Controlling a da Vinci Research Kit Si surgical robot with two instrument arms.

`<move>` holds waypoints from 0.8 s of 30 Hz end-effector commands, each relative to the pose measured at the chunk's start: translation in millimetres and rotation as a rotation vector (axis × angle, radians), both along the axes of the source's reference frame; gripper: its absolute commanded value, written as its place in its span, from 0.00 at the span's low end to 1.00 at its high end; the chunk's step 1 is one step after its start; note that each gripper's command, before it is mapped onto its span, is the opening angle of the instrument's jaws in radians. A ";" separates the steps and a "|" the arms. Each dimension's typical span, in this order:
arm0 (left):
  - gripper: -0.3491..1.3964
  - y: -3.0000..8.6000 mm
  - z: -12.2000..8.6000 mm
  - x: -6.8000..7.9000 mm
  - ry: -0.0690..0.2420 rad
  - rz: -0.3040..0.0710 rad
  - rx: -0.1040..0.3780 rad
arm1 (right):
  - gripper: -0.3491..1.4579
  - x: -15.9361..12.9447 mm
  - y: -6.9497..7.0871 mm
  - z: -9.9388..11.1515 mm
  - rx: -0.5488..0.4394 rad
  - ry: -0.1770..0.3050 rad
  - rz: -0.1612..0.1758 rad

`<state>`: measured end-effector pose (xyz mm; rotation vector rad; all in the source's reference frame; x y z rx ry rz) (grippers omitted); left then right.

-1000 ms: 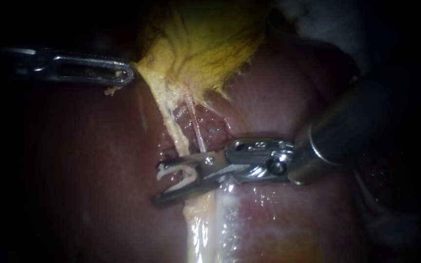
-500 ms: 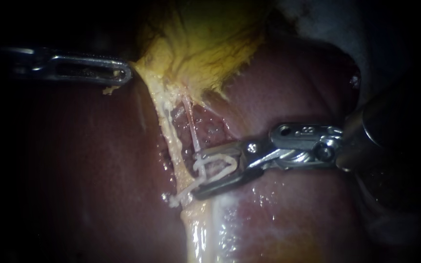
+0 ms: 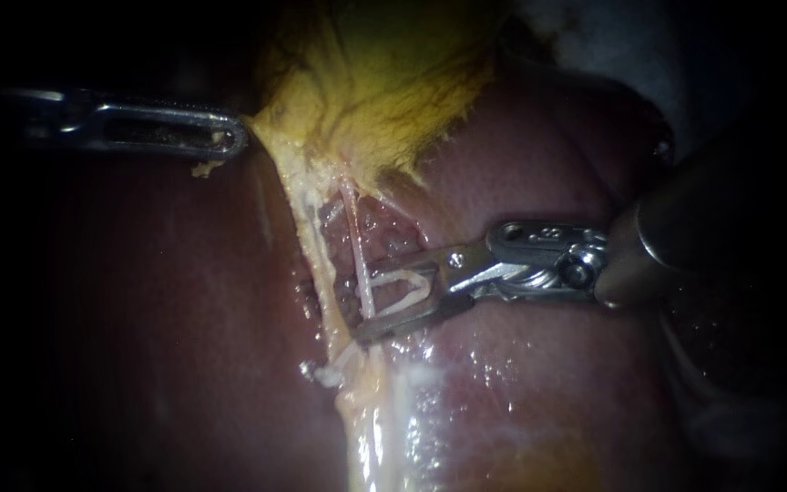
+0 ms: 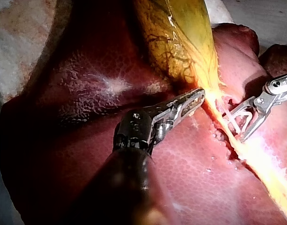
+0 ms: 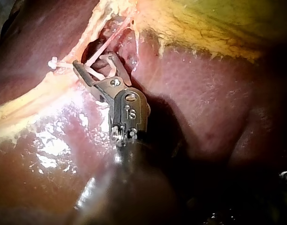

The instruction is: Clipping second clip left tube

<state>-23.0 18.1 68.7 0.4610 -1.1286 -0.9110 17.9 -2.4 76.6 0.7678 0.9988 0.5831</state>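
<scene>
My left instrument (image 3: 229,138) comes in from the upper left, its jaws shut on the pale edge of the yellow gallbladder (image 3: 384,82) and holding it taut; the same grip shows in the left wrist view (image 4: 197,96). My right instrument (image 3: 362,301) holds a white V-shaped clip (image 3: 403,290) between its spread jaws. A thin pale tube (image 3: 357,232) crosses the mouth of that clip. Left of it runs the thicker yellowish left tube (image 3: 316,246). Another white clip (image 3: 325,372) sits on its lower end, also seen in the right wrist view (image 5: 53,62).
Dark red liver (image 3: 184,301) lies on both sides of the tubes, wet and glistening below the right instrument. The right instrument's thick shaft (image 3: 703,228) fills the right of the endoscope view. White padding (image 4: 21,47) edges the liver in the left wrist view.
My right instrument has drawn back to the right and slightly up, off the left tube, with the clip still in its jaws. The clip low on the left tube is now uncovered. My left instrument holds still.
</scene>
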 end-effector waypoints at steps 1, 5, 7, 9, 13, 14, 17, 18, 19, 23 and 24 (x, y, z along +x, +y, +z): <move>0.00 0.0 0.0 0.0 0.000 0.000 0.000 | 0.46 -0.1 0.1 -0.1 0.000 0.000 0.000; 0.00 0.0 0.0 0.0 0.000 0.000 0.000 | 0.46 -0.6 0.2 -0.3 0.003 0.004 -0.001; 0.00 0.0 0.0 0.0 0.000 0.000 0.000 | 0.46 -1.0 0.3 -0.5 0.004 0.005 -0.002; 0.00 0.0 0.0 0.0 0.000 0.000 0.000 | 0.46 -1.6 0.5 -0.8 0.006 0.007 -0.004; 0.00 0.0 0.0 0.1 0.000 0.000 0.000 | 0.46 -2.8 1.3 -2.1 0.016 0.010 -0.006; 0.00 0.0 0.0 0.1 0.000 0.000 0.000 | 0.46 -2.9 1.5 -2.4 0.018 0.010 -0.006; 0.00 0.0 0.0 0.1 0.000 0.000 0.000 | 0.46 -3.4 1.9 -3.5 0.025 0.012 -0.007; 0.00 0.0 0.0 0.1 0.000 0.000 0.000 | 0.46 -3.5 1.9 -4.0 0.027 0.013 -0.008; 0.00 0.0 0.0 0.1 0.000 0.000 0.000 | 0.46 -3.6 1.9 -4.3 0.034 0.011 -0.008; 0.00 -0.1 0.0 0.1 0.000 0.000 0.000 | 0.46 -3.4 1.4 -5.5 0.034 0.022 -0.031; 0.00 -0.1 0.0 0.1 0.000 0.000 0.000 | 0.46 -3.3 1.2 -5.8 0.031 0.027 -0.039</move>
